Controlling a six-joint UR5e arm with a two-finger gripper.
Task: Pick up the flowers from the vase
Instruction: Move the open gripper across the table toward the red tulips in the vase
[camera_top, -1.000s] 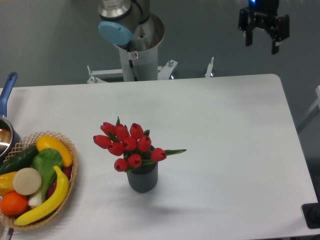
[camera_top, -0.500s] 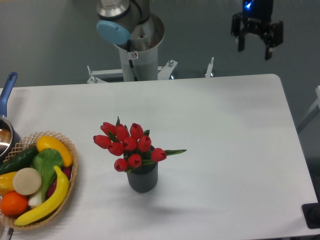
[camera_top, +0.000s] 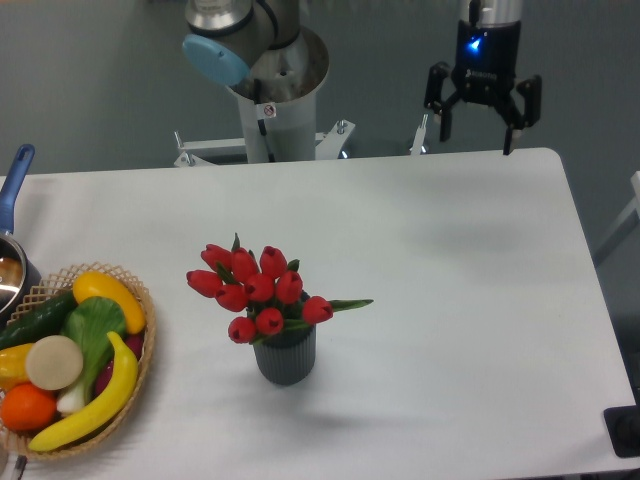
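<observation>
While the flowers (camera_top: 258, 290) sit in the vase (camera_top: 286, 357) | claw (camera_top: 478, 135) wide (far corner) | fruit basket (camera_top: 140, 372) well left

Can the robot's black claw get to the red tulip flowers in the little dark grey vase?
Probably yes. The black two-finger gripper hangs open above the far edge of the white table, and nothing stands between it and the red tulip flowers. The buds top the ribbed dark grey vase, open from above.
</observation>
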